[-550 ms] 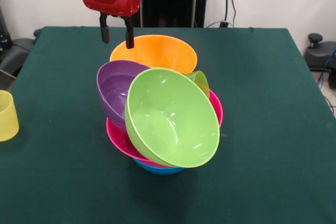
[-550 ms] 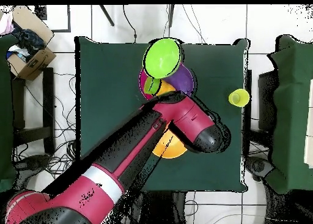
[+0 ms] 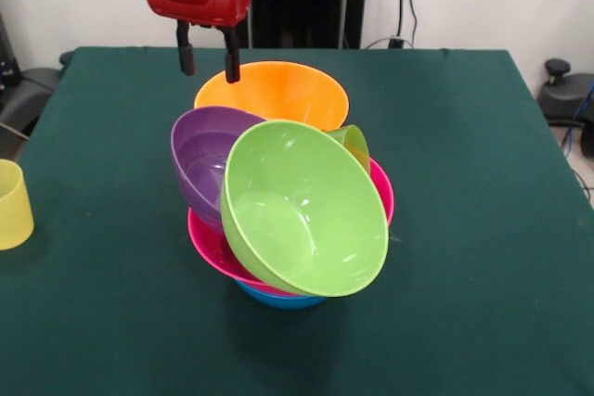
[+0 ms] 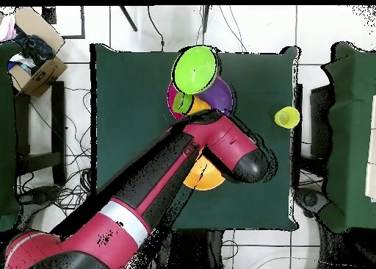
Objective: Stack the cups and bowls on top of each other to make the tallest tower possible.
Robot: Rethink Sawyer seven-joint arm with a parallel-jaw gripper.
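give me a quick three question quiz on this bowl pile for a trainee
1. True or false: the lime green bowl sits flat with its opening facing straight up.
2. Which bowl lies at the bottom of the pile? A) purple bowl B) blue bowl C) orange bowl
3. Fill in: the yellow cup stands alone near the table's ____.

Key
1. False: it is tipped on its side, opening toward the front camera.
2. B: it lies under the pink bowl.
3. Edge. The pincer hangs open by the orange bowl's rim, holding nothing.
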